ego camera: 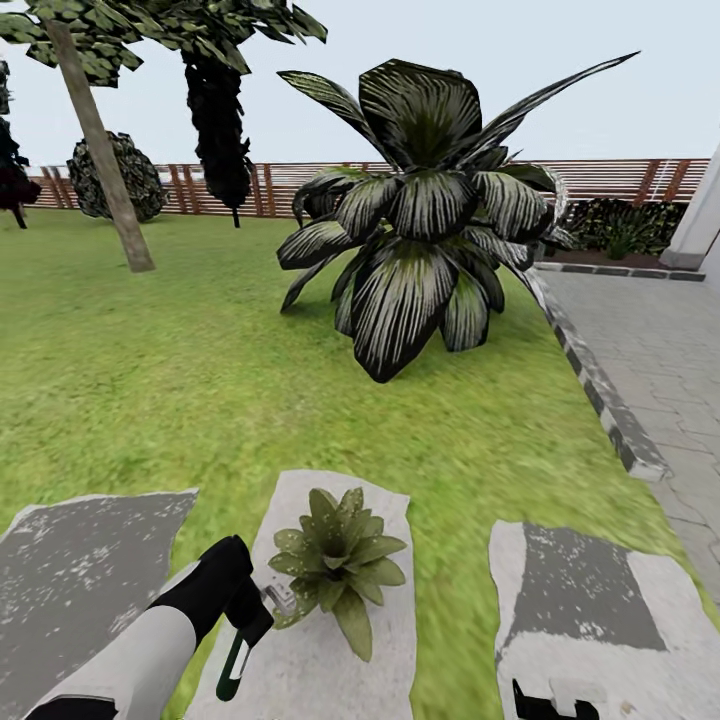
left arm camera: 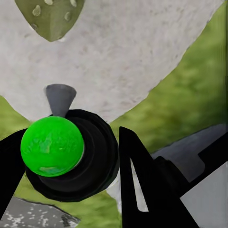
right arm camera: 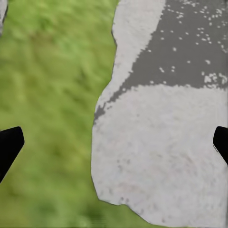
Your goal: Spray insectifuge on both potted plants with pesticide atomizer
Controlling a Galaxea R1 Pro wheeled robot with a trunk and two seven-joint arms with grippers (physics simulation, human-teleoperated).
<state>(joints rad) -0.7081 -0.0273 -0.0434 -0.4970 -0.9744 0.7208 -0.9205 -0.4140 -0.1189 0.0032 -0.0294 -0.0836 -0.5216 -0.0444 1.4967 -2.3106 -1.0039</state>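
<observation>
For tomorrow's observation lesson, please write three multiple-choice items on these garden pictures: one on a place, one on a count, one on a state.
1. Where does the small potted plant stand?
A. on the middle stepping stone
B. on the paved path
C. against the fence

2. How many grey stepping stones lie in the foreground of the head view?
A. one
B. three
C. five

3. What is the state of the left claw?
A. open and empty
B. shut on the pesticide atomizer
C. resting on the grass

Answers: 1 A, the rosette sits on the pale stone between the two others. 2 B, three slabs lie side by side on the lawn. 3 B, the dark fingers flank the green bottle in the left wrist view.
</observation>
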